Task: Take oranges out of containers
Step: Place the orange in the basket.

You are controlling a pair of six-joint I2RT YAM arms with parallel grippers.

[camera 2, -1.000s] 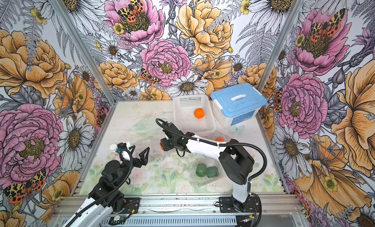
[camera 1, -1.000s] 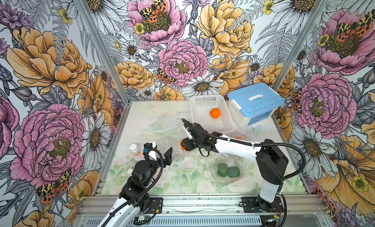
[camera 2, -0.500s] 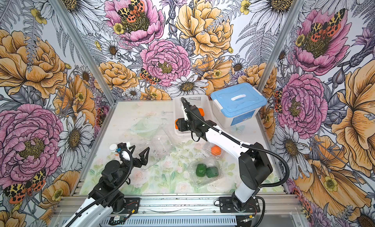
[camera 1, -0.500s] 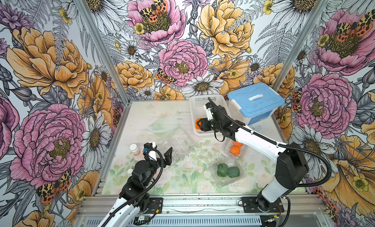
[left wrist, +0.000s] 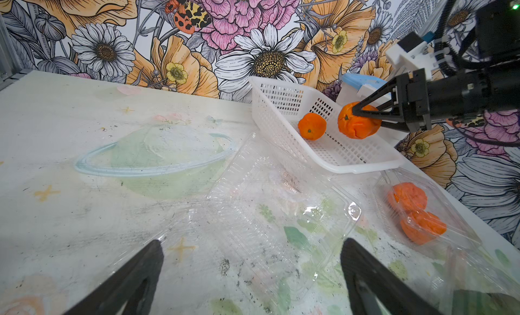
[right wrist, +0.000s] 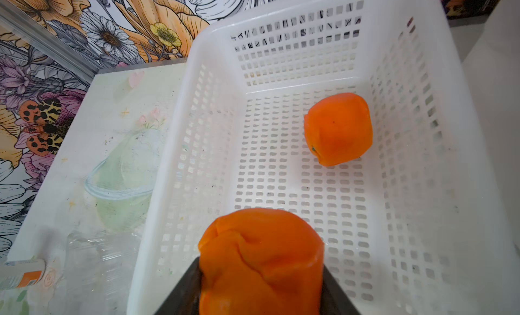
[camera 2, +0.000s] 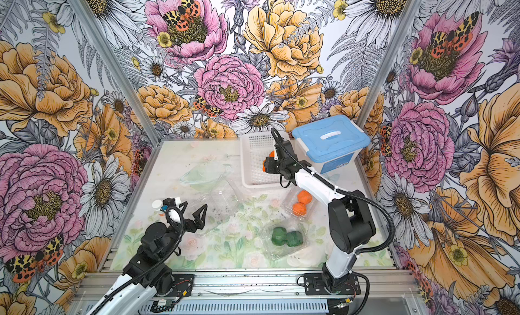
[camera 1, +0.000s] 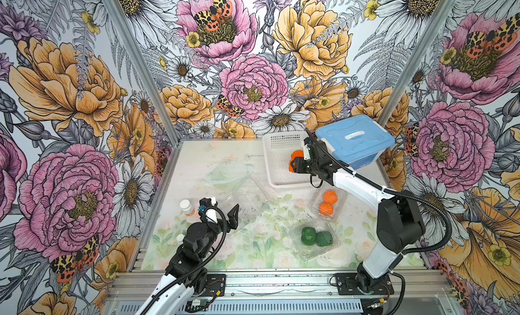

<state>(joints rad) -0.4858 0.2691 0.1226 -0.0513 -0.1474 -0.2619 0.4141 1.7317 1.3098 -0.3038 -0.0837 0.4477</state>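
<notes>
- oranges [camera 1: 330, 197] in both top views: two sit in a shut clamshell [camera 1: 313, 206] at 3 o'clock on the table; a green pair [camera 1: 315, 237] lies in a second clamshell [camera 1: 309, 254] at 5 o'clock, lid state unclear.
- an empty clamshell [camera 1: 247, 199] lies open near the centre. its fruit, i judge, are the loose orange [camera 1: 297, 153] in the white basket [camera 1: 266, 161] at 1 o'clock and the held orange [camera 1: 290, 166], pinched by the right claw [camera 1: 292, 165] over that basket. roughly a third done: one drop due, four fruits left.
- the left claw [camera 2: 193, 211] hovers at 8 o'clock, spread wide, empty.
- left wrist view: the held orange [left wrist: 357, 125] hangs above the basket floor, apart from the loose orange [left wrist: 312, 126]; its stem dimple sits at the fingertip end. the loose orange's stem faces this camera. the left fingers [left wrist: 149, 260] stand far apart near the empty clamshell's edge.
- right wrist view: both fingers [right wrist: 183, 287] press the held orange's flanks, closed partway on it. lumpy, near round; any long axis seems to run along the fingers. the loose orange [right wrist: 337, 129] rests near one long basket wall, stem low on its side.
</notes>
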